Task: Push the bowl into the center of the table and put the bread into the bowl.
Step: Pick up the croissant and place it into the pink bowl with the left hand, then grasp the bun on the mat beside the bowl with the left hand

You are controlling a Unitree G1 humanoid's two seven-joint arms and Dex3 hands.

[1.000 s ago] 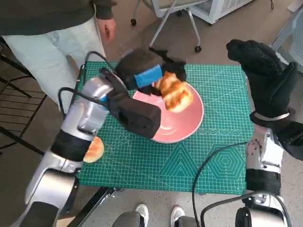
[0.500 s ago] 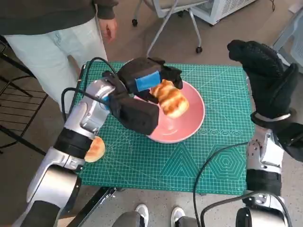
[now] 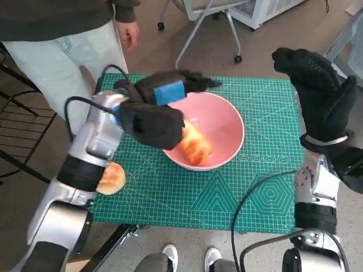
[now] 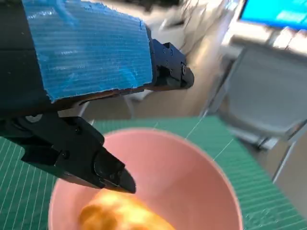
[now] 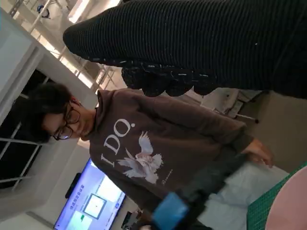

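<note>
The pink bowl [image 3: 224,122] stands near the middle of the green mat [image 3: 266,187]. A golden bread [image 3: 194,145] lies inside it, against its near wall, and shows in the left wrist view as the bread [image 4: 120,215] in the bowl [image 4: 192,172]. My left hand [image 3: 164,90] hovers over the bowl's left rim with its fingers [image 4: 108,170] spread and nothing in them. My right hand [image 3: 317,93] is raised off the mat's right edge, holding nothing, fingers loosely apart. A second bread roll [image 3: 111,178] sits on the mat at the left, partly hidden by my left forearm.
A person [image 3: 68,51] in pale trousers stands at the table's far left corner, also seen as a person [image 5: 144,143] in the right wrist view. A chair base [image 3: 198,28] is beyond the table. Black cables [image 3: 249,209] run by my right arm. Feet [image 3: 187,255] show below the table's near edge.
My left hand let go of the bread, which dropped into the bowl. The hand has opened over the rim. My right hand stayed still.
</note>
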